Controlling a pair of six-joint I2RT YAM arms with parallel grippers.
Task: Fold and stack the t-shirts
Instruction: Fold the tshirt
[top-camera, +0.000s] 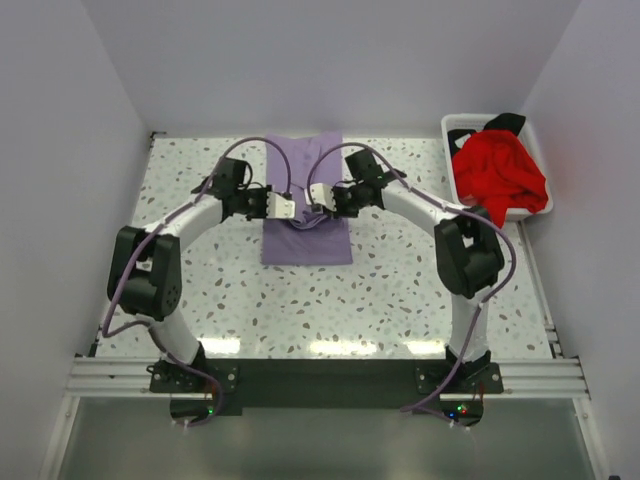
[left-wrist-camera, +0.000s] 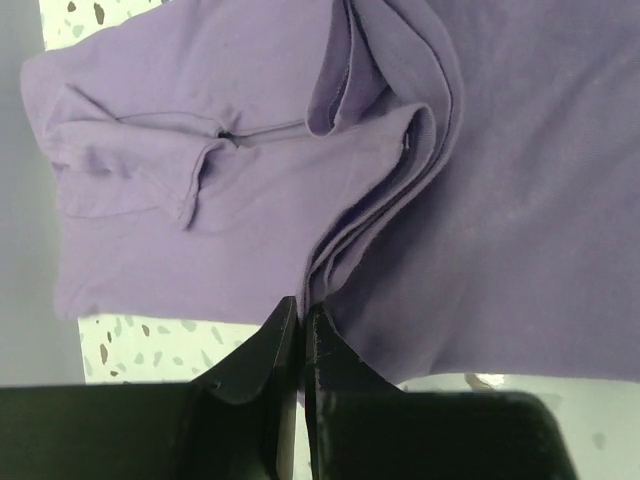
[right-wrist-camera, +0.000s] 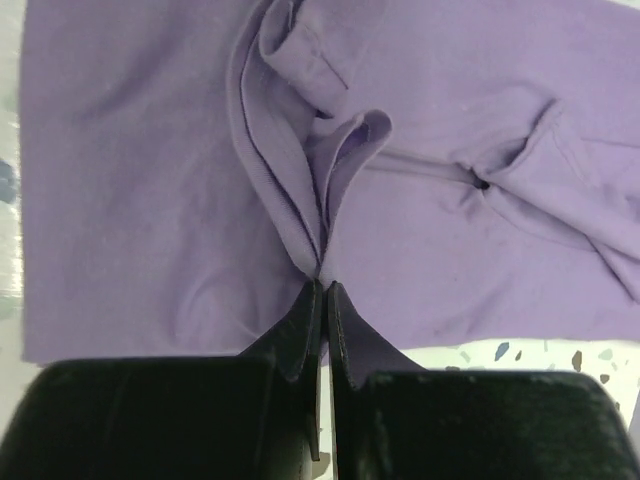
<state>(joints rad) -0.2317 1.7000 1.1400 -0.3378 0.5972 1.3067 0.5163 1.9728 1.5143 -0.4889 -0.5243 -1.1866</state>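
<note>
While clamped tight on raised folds of the soft lavender-purple short-sleeved tee (top-camera: 310, 245): left black claw (left-wrist-camera: 303, 312) pinching a doubled edge, right black claw (right-wrist-camera: 322, 290) pinching a gathered ridge. Otherwise spread flat on the white speckled desk (top-camera: 400, 290), towards its far side. Heaped in the white plastic basket (top-camera: 462, 122) at far right: crumpled bright red tee (top-camera: 500, 175), perhaps a black tee (top-camera: 505, 122) beneath, mostly hidden.

Plain pale walls (top-camera: 60, 150) boxed me in on three sides. The tabletop (top-camera: 400, 290) under me was white speckled terrazzo, glossy, with soft light glare near its front. An aluminium rail (top-camera: 540, 375) lay along the near edge. A white plastic basket (top-camera: 462, 121) sat in the far right corner.
</note>
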